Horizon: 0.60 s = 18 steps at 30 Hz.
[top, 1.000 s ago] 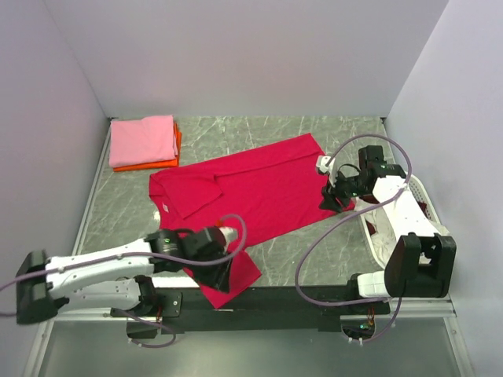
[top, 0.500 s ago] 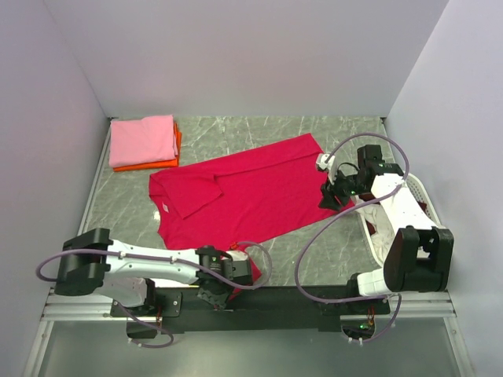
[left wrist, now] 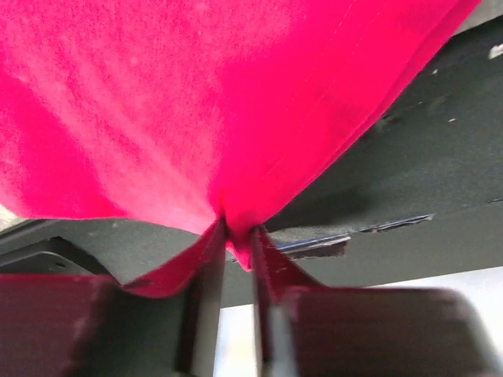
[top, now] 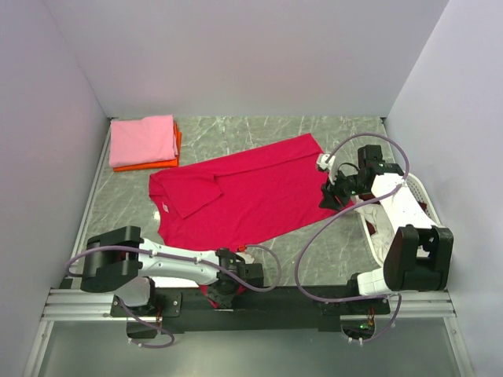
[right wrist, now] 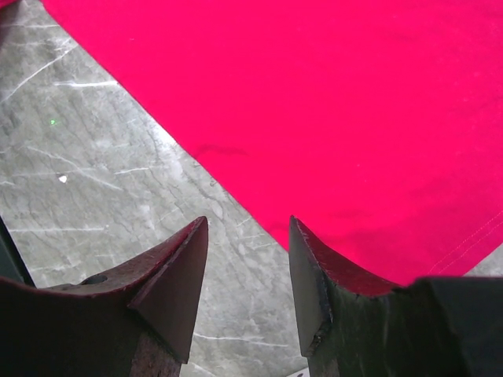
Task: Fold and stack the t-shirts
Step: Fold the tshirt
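Note:
A crimson red t-shirt (top: 251,192) lies spread flat across the middle of the marble table, its white neck label (top: 167,208) toward the left. Its lower corner hangs over the table's near edge, where my left gripper (top: 222,284) is. In the left wrist view that gripper (left wrist: 234,236) has its jaws nearly together with a pinch of the red fabric (left wrist: 196,102) between them. My right gripper (top: 332,198) hovers at the shirt's right edge. The right wrist view shows this gripper (right wrist: 245,236) open over bare marble, with the red cloth (right wrist: 354,102) just beyond its tips.
A folded pink shirt (top: 143,140) lies on a folded orange one (top: 176,145) at the back left corner. A white basket (top: 420,193) with dark red cloth inside stands at the right wall beside the right arm. The black front rail (top: 283,297) runs under the left gripper.
The left arm swung down and right to the table's near edge, and its jaws closed onto the red shirt's lower corner. The right gripper barely moved.

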Each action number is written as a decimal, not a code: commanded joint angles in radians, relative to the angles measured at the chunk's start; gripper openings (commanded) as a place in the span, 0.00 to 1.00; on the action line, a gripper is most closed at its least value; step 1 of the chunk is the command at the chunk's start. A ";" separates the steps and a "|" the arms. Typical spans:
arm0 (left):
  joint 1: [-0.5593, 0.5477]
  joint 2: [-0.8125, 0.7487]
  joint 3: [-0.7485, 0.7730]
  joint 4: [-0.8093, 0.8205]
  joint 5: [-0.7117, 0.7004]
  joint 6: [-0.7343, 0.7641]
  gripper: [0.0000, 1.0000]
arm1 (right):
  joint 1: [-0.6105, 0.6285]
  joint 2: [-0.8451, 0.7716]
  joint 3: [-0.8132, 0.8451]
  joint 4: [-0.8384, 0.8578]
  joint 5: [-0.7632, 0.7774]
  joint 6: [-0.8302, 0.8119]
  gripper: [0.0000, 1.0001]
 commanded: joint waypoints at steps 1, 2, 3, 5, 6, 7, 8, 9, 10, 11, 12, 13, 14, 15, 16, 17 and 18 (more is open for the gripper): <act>-0.006 0.018 0.017 -0.019 -0.026 0.008 0.15 | -0.011 0.001 0.002 -0.006 -0.020 -0.011 0.52; -0.006 0.015 0.022 -0.027 -0.030 0.010 0.10 | -0.011 0.000 0.002 -0.008 -0.019 -0.013 0.52; -0.006 0.004 0.040 -0.035 -0.038 0.008 0.04 | -0.011 -0.003 0.003 -0.011 -0.019 -0.016 0.52; -0.006 -0.011 0.066 -0.075 -0.076 0.010 0.00 | -0.011 -0.008 0.011 -0.017 -0.006 -0.017 0.52; -0.003 -0.029 0.093 -0.088 -0.091 0.008 0.00 | -0.011 -0.011 0.014 -0.018 0.017 -0.023 0.52; 0.011 -0.040 0.106 -0.116 -0.117 0.011 0.00 | -0.011 -0.013 0.019 -0.017 0.037 -0.023 0.51; 0.022 -0.049 0.115 -0.124 -0.127 0.016 0.00 | -0.013 -0.014 0.020 -0.014 0.056 -0.026 0.51; 0.034 -0.077 0.126 -0.128 -0.139 0.025 0.00 | -0.014 -0.014 0.022 -0.006 0.082 -0.046 0.51; 0.065 -0.092 0.129 -0.128 -0.147 0.033 0.00 | -0.017 -0.011 0.022 -0.008 0.128 -0.074 0.52; 0.083 -0.111 0.129 -0.125 -0.156 0.040 0.00 | -0.029 -0.005 0.020 -0.015 0.159 -0.159 0.52; 0.103 -0.149 0.132 -0.124 -0.159 0.055 0.00 | -0.036 0.016 0.019 -0.020 0.185 -0.210 0.52; 0.138 -0.169 0.132 -0.118 -0.159 0.065 0.00 | -0.045 0.030 0.016 -0.026 0.239 -0.268 0.52; 0.154 -0.187 0.134 -0.104 -0.147 0.075 0.00 | -0.051 0.047 0.013 -0.043 0.263 -0.381 0.52; 0.169 -0.219 0.138 -0.099 -0.142 0.094 0.00 | -0.056 0.078 0.014 -0.049 0.283 -0.428 0.52; 0.195 -0.233 0.140 -0.099 -0.136 0.100 0.00 | -0.054 0.090 0.014 -0.046 0.310 -0.459 0.52; 0.204 -0.253 0.144 -0.107 -0.133 0.111 0.00 | -0.053 0.105 0.017 -0.049 0.342 -0.512 0.52; 0.214 -0.264 0.144 -0.116 -0.135 0.115 0.00 | -0.043 0.133 0.032 -0.055 0.351 -0.529 0.52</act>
